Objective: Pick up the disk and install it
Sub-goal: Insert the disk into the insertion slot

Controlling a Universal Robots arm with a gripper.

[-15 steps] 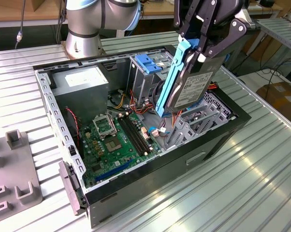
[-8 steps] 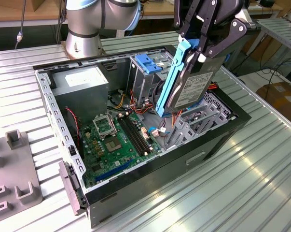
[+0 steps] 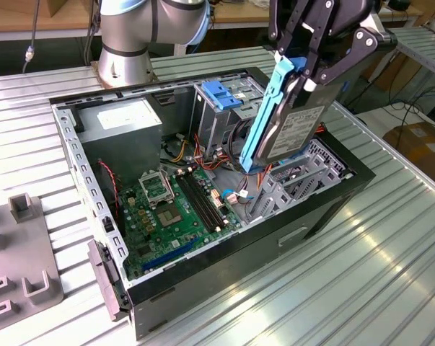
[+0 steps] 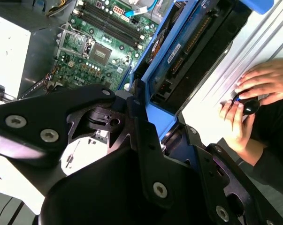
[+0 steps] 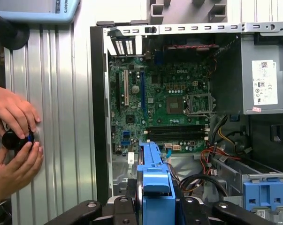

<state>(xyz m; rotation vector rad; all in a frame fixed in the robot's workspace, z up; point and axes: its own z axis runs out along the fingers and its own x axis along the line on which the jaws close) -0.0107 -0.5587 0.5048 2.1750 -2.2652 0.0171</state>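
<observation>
Ribbed metal table (image 3: 390,274), open case (image 3: 203,256): above its edge on the exterior view's right my gripper (image 3: 312,76) points down, fingers clamped on the disk (image 3: 298,131), whose long axis stands steeply upright.

This is a robotics lab or workshop. An open computer case (image 3: 275,238) lies on a ribbed aluminium bench (image 3: 361,288). A cardboard box (image 3: 423,148) sits nearby.

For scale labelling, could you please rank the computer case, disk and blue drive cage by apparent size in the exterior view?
Largest: computer case.
Then the disk, though it hangs raised, perhaps nearer the camera.
Smallest: blue drive cage.
</observation>
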